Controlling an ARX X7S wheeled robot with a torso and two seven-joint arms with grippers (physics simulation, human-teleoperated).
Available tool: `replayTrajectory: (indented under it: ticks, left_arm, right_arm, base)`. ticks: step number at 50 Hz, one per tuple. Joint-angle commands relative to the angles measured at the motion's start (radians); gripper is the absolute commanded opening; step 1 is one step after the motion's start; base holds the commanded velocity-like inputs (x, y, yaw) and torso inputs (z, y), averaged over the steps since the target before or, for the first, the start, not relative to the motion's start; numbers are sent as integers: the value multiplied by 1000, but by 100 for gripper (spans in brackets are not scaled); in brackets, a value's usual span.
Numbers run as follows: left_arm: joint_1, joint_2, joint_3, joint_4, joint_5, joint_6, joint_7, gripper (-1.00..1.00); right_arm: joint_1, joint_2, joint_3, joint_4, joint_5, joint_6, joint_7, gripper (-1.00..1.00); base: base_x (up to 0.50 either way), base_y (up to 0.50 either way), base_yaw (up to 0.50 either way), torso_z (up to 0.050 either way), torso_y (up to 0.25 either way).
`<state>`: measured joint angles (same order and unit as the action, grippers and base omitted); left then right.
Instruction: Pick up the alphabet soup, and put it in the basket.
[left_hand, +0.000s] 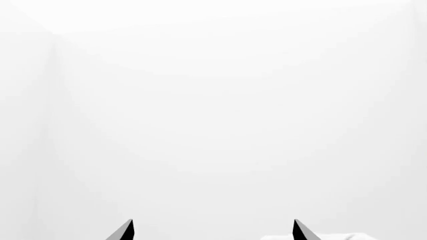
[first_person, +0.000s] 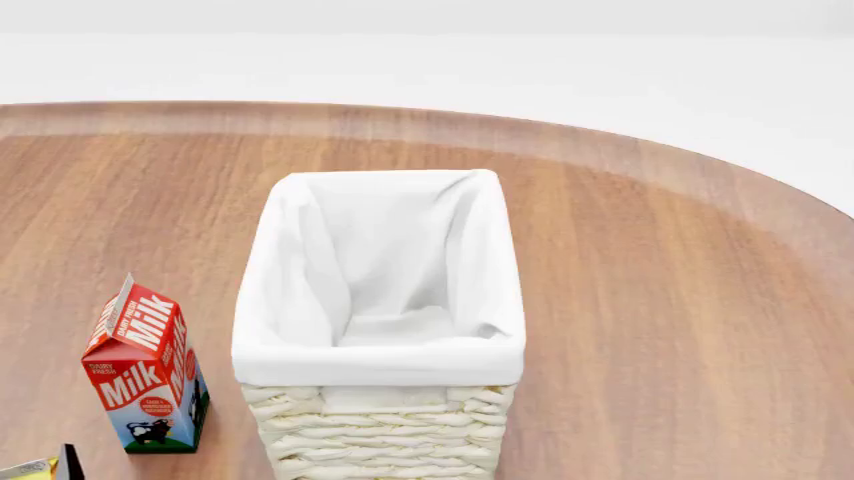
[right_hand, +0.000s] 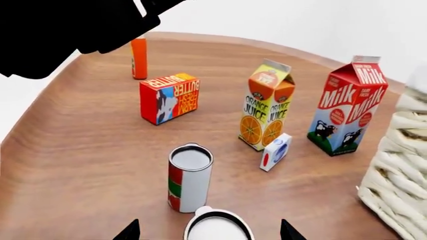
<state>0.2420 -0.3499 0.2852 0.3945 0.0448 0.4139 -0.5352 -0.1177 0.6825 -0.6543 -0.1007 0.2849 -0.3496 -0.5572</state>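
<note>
The basket (first_person: 380, 330) stands mid-table (first_person: 667, 300), its near end cut off in the head view; only its wicker corner shows to the right wrist camera. The right gripper (right_hand: 209, 232) is spread wide, tips only just visible, around a pale can top (right_hand: 218, 227) whose label is hidden, so calling it the soup is uncertain. The left gripper (left_hand: 212, 231) is open and holds nothing, facing blank white. A milk carton (first_person: 147, 370) stands left of the basket.

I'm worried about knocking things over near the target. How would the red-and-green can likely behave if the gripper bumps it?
The red-and-green can stands upright and looks taller than wide, so a high bump would probably tip it. Being cylindrical, it would likely roll across the smooth wooden table once down. It looks rigid metal, so denting seems unlikely.
</note>
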Motion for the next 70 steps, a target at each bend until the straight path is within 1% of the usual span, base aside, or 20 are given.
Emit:
replayTrajectory:
  ticks: [1, 27, 49, 70]
  left_arm:
    - [-1, -2, 3, 3, 1, -3, -3, 100]
    - [6, -12, 5, 9, 0, 4, -13, 100]
    - [4, -15, 11, 11, 2, 1, -20, 100]
    - [4, -20, 12, 5, 2, 9, -27, 100]
  right_arm:
    - [-1, 2, 8, -3, -18, -2, 22, 100]
    - [19, -27, -8, 52, -15, -6, 9, 100]
    - [60, -68, -31, 112, -60, 50, 23, 100]
    - [69, -75, -46, 115, -73, 54, 20, 100]
  base:
    - [0, 0, 0, 0, 0]
    - [0, 0, 0, 0, 0]
    - [0, 0, 0, 0, 0]
    - [0, 0, 0, 0, 0]
